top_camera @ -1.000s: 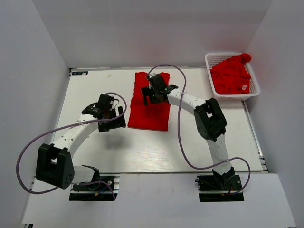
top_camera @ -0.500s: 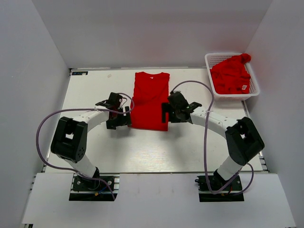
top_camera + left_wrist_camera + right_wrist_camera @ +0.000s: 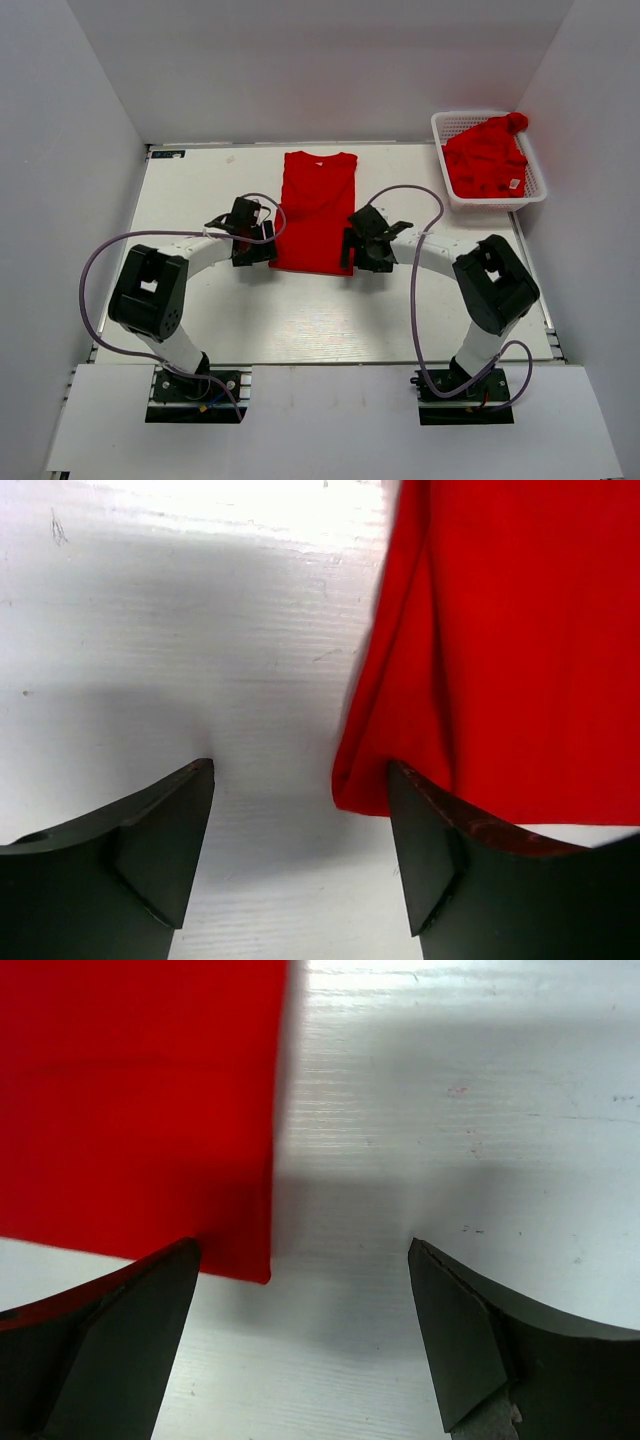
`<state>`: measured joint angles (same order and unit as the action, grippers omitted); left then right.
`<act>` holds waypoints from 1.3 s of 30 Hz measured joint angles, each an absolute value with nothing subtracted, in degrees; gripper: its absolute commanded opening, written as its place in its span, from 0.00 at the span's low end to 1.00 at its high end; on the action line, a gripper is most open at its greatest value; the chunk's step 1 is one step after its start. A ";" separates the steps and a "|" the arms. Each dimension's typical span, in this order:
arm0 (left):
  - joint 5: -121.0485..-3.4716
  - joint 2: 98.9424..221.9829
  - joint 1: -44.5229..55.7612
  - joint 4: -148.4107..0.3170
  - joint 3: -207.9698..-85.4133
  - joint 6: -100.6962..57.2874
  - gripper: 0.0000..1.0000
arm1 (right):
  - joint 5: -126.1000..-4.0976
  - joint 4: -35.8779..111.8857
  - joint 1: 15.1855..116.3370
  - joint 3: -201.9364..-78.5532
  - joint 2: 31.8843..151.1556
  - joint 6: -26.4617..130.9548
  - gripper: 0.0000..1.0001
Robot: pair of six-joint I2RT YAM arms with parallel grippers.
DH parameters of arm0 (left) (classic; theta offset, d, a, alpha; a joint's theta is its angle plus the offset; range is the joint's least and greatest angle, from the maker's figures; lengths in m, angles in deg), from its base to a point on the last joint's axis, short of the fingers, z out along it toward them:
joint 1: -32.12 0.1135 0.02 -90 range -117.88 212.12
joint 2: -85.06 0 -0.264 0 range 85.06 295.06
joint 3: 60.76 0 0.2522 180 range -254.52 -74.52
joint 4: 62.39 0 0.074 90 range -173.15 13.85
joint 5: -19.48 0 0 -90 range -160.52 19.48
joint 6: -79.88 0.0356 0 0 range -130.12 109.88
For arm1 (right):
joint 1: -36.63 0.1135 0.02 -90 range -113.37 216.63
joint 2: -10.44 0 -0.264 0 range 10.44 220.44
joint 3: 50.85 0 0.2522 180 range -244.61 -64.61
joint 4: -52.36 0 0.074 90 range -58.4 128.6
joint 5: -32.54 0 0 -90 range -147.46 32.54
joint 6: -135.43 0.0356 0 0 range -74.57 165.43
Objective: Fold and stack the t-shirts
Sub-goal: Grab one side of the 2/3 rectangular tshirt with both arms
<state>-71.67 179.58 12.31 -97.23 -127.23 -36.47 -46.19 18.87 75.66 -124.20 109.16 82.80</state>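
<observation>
One red t-shirt (image 3: 315, 210) lies flat in the middle of the table, folded into a long strip with its collar at the far end. My left gripper (image 3: 260, 248) sits low at its near left corner, jaws open. In the left wrist view the t-shirt (image 3: 520, 630) has its folded corner just inside the right finger (image 3: 430, 860) of the left gripper (image 3: 300, 825). My right gripper (image 3: 354, 250) stands open at the near right corner. In the right wrist view the t-shirt (image 3: 140, 1090) has its corner between the jaws of the right gripper (image 3: 300, 1310), near the left finger (image 3: 130, 1350).
A white lattice basket (image 3: 470, 114) at the back right holds more crumpled red t-shirts (image 3: 487, 158), one showing a small white label. White walls close in the table on three sides. Purple cables loop from both arms over the table.
The right gripper has come down from over the t-shirt's far part to its near right corner. The left gripper has moved right to the near left corner, and its jaws have narrowed a little.
</observation>
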 measured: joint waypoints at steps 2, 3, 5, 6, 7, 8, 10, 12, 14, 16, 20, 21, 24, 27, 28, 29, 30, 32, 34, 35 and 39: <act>-72.46 179.56 11.67 -96.10 -126.75 -36.69 0.77 | -45.45 18.85 75.70 -124.31 110.03 83.98 0.85; -72.72 179.56 11.26 -95.26 -126.60 -36.91 0.75 | -45.29 19.00 75.77 -124.40 110.03 84.44 0.81; -73.20 179.56 10.40 -93.67 -126.09 -37.22 0.69 | -44.86 19.11 75.97 -124.44 110.14 85.38 0.75; -73.53 179.58 9.88 -93.10 -125.81 -37.63 0.69 | -44.55 19.11 76.05 -124.44 110.25 85.75 0.72; -73.94 179.58 9.40 -92.42 -125.59 -37.85 0.66 | -44.38 19.09 76.16 -124.44 110.34 86.03 0.67; -74.18 179.58 8.92 -91.90 -125.35 -38.18 0.62 | -44.22 19.09 76.29 -124.47 110.55 86.32 0.63; -75.01 179.58 7.96 -90.57 -124.78 -38.92 0.59 | -43.90 19.00 76.60 -124.88 111.04 86.95 0.56; -75.43 179.58 7.17 -89.34 -124.19 -39.60 0.51 | -43.94 19.20 76.91 -125.06 111.41 87.78 0.48; -76.04 179.47 6.58 -88.10 -123.49 -40.25 0.44 | -44.27 19.29 77.32 -125.03 111.43 88.65 0.45; -76.15 179.45 6.12 -87.22 -122.99 -41.13 0.38 | -44.57 19.59 77.82 -124.79 111.43 89.73 0.41; -76.37 179.45 5.18 -85.52 -122.07 -42.48 0.11 | -45.99 21.02 78.68 -123.90 111.34 91.54 0.14; -76.32 179.45 4.98 -85.08 -121.88 -42.99 0.02 | -46.41 21.37 78.79 -123.66 111.30 91.87 0.06; -76.06 179.45 4.50 -84.45 -121.66 -43.45 0.00 | -46.93 21.91 78.87 -123.39 111.25 93.11 0.00; -76.04 178.51 4.33 -84.14 -120.65 -43.82 0.00 | -46.76 22.09 78.89 -122.78 110.58 93.24 0.00; -76.06 177.83 4.20 -84.69 -120.15 -43.97 0.00 | -46.58 21.78 78.94 -122.19 109.92 93.22 0.00; -76.30 176.76 4.02 -85.45 -119.43 -44.08 0.00 | -46.37 21.39 79.03 -121.52 109.13 93.22 0.00; -76.48 175.16 3.76 -86.98 -118.38 -44.23 0.00 | -46.02 20.73 79.11 -120.51 107.91 93.05 0.00; -76.89 171.77 3.41 -91.18 -116.74 -44.54 0.00 | -45.40 18.72 79.20 -118.26 104.50 92.85 0.00; -76.52 166.75 2.97 -96.64 -115.03 -44.95 0.00 | -44.79 16.08 79.53 -115.94 99.47 92.76 0.00; -75.38 163.67 2.78 -99.42 -114.60 -45.19 0.00 | -44.70 14.68 79.83 -115.02 96.50 92.79 0.00; -71.01 152.26 2.12 -106.50 -114.97 -45.30 0.00 | -44.77 8.91 81.08 -113.97 84.65 92.35 0.00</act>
